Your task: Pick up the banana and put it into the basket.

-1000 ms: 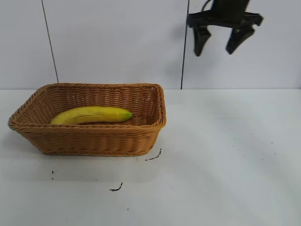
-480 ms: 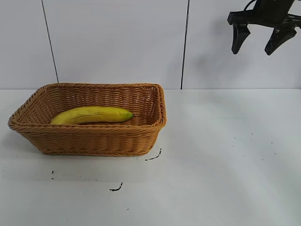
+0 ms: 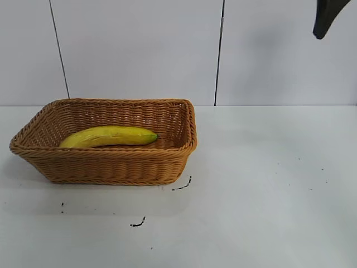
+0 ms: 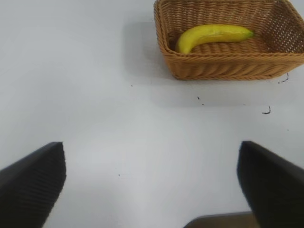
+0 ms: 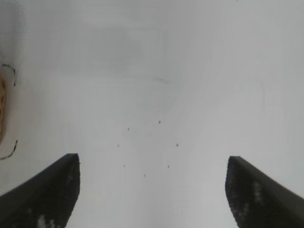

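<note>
The banana [image 3: 109, 135] lies lengthwise inside the basket [image 3: 111, 167], resting on its woven floor with the greenish tip toward the right-hand wall; the basket sits on the white surface [image 3: 268, 190], so the task looks done as things lie now. The right claw [image 5: 152, 190] is released and carries nothing, its two fingers spread wide over bare surface in its own wrist view; in the exterior view only one dark finger shows at the upper right corner, high and well apart from the basket. The left claw [image 4: 151, 183] is likewise spread and empty, hanging over the surface well short of the basket.

Little is left to spoil, by my reading; the main risk is an arm swinging low on its way to rest and clipping the braided rim, which could shove the light basket across the smooth surface or tip it; the banana is well below the rim, so a mild nudge should not spill it.
</note>
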